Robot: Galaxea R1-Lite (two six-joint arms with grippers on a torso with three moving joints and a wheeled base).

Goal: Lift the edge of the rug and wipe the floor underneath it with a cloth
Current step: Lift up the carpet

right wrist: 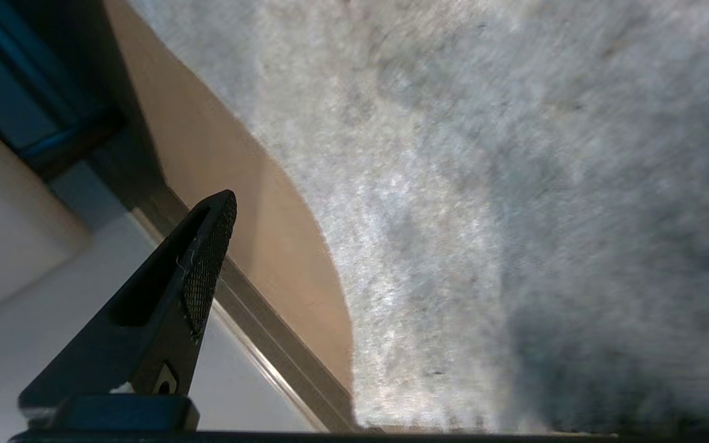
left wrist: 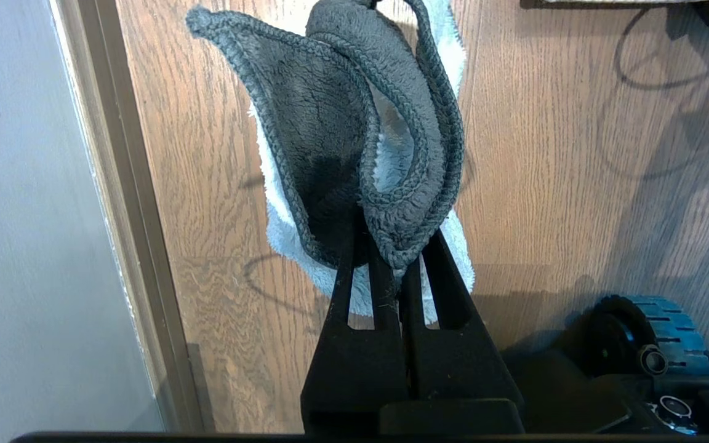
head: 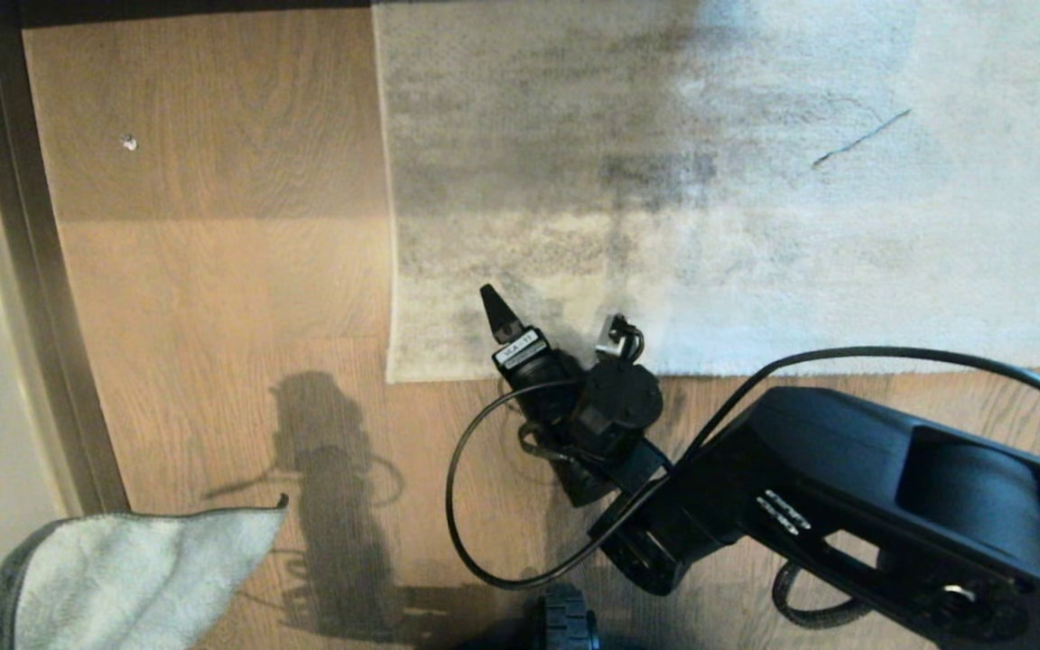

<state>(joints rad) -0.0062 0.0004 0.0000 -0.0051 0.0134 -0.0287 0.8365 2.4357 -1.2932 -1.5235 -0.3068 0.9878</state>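
Note:
The mottled grey-beige rug (head: 737,199) lies flat on the wood-grain floor (head: 213,298), its near-left corner (head: 391,377) and hemmed rug edge (head: 448,375) towards me. My right gripper (head: 556,323) is open, low over that near edge just right of the corner. One finger (head: 497,311) points onto the pile. In the right wrist view only one finger (right wrist: 207,264) shows, beside the rug (right wrist: 484,215). The pale blue-grey cloth (head: 150,569) hangs at the lower left. My left gripper (left wrist: 391,246) is shut on the cloth (left wrist: 342,123), above the floor (left wrist: 545,154).
A dark baseboard strip (head: 32,271) and pale wall run down the left side. A black cable (head: 457,487) loops from the right arm over the floor. The robot's wheel (head: 568,623) sits at the bottom centre. A small white speck (head: 129,142) lies on the planks.

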